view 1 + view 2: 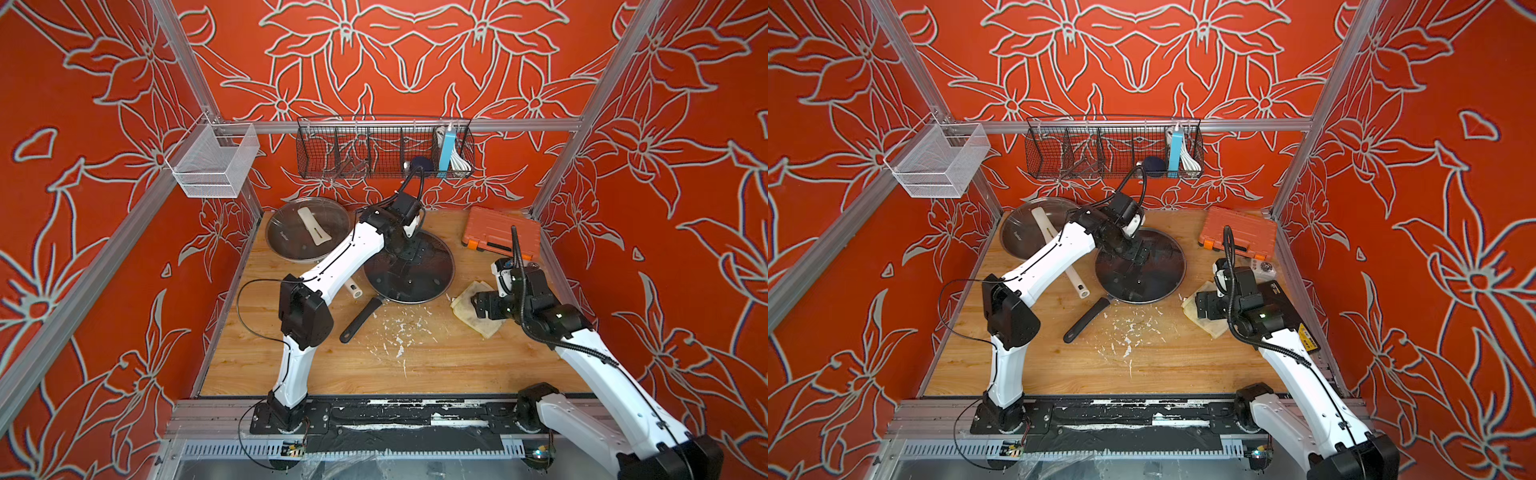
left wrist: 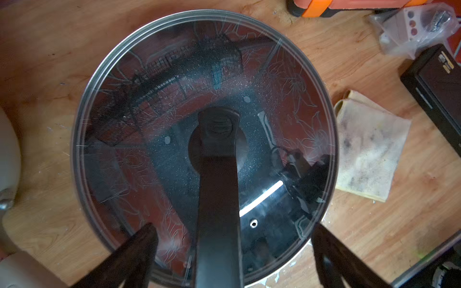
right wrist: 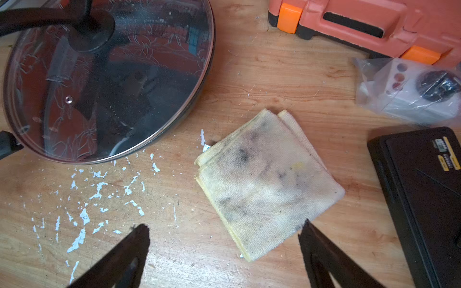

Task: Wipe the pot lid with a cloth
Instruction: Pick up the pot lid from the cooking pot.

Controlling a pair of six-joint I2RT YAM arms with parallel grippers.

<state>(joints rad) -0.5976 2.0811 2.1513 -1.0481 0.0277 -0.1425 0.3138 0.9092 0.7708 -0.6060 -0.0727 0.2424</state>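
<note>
a folded cream cloth [image 3: 267, 184], stained grey, lies flat near the right edge of the worktop [image 1: 332, 365], between a black box [image 3: 424, 199] and a glass lid [image 2: 174, 99] that sits on a pan [image 1: 361, 320] near the middle. the right claw [image 3: 223, 224] hangs over the cloth, spread wide, pinching nothing. the left claw [image 2: 233, 227] is spread either side of the lid's black handle [image 2: 217, 174], not gripping it. the cloth looks soft, light and limp; a pinch through its layers near the middle should gather it. the lid looks stiff, smooth and breakable, best steadied by the handle. the cloth is roughly square, no clear long axis, lying cornerwise to the worktop edges, layered edges toward the lid.
</note>
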